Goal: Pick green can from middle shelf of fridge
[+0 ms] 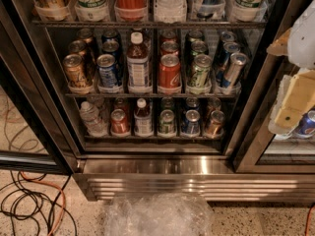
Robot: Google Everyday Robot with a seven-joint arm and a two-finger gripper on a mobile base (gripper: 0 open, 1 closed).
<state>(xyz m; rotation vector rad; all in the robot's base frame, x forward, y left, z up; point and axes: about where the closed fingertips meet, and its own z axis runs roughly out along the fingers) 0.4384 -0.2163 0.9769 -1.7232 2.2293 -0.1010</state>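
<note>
The fridge [44, 82] stands open in front of me, with drinks on several wire shelves. The green can [201, 71] stands upright at the front of the middle shelf [147, 95], right of centre, with similar cans in a row behind it. A red Coca-Cola can [169, 72] is on its left and a slim blue-and-silver can [233, 69] leans on its right. My gripper [288, 109], white and cream, hangs at the right edge of the view, outside the fridge, to the right of and slightly below the green can, well apart from it.
A labelled bottle [138, 64], a blue can [107, 71] and a gold can [75, 71] fill the shelf's left half. The lower shelf [152, 137] holds more cans and bottles. The ribbed steel base [197, 176] is below, crumpled clear plastic [152, 215] lies on the floor, and cables [29, 205] lie at the left.
</note>
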